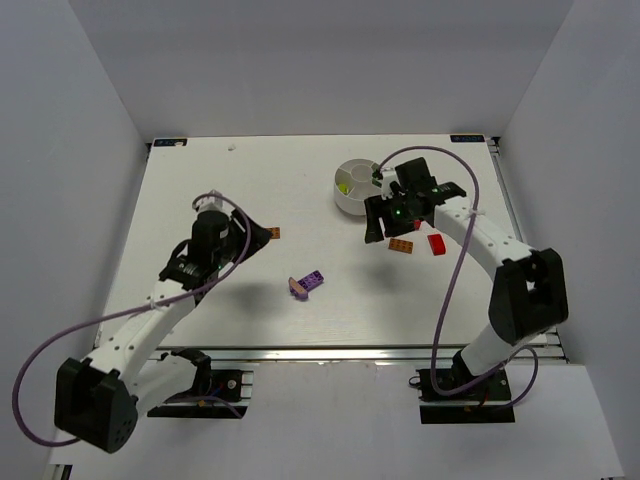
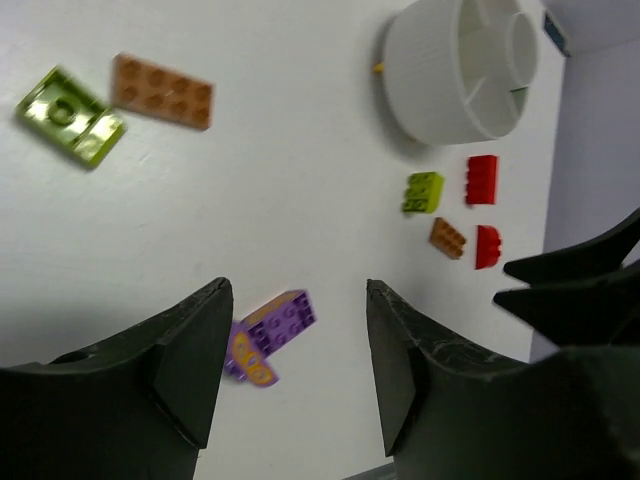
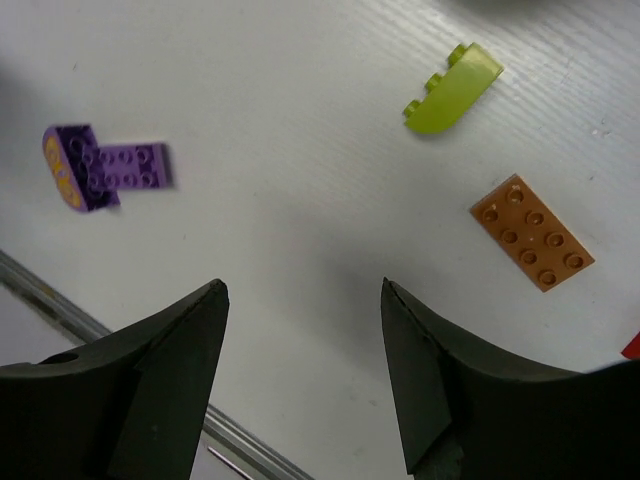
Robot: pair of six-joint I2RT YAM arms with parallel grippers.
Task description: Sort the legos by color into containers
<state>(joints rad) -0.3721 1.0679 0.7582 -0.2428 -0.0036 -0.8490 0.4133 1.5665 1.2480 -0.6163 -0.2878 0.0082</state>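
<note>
Spread wide and empty, the jaws of the left gripper (image 2: 298,295) hang over the white table (image 1: 200,180). A purple pair (image 2: 275,335) of joined bricks lies below the gap, touching neither finger. The right gripper (image 3: 302,295) is also parted and holds nothing. It is poised over bare tabletop just near of the dish (image 1: 358,190).

The round white dish stands at the far right. From above, a yellow-green piece (image 1: 343,186) shows in one of its left wedges. Just near of the dish lies a loose cluster: a yellow-green brick (image 2: 424,192), two red bricks (image 2: 482,180) and a small orange brick (image 2: 447,238), none touching. The purple pair sits mid-table between the arms. On the left, an orange plate (image 2: 163,92) lies just beside a yellow-green plate (image 2: 70,115).

A yellow mark on the curved purple piece is too blurred to read.
</note>
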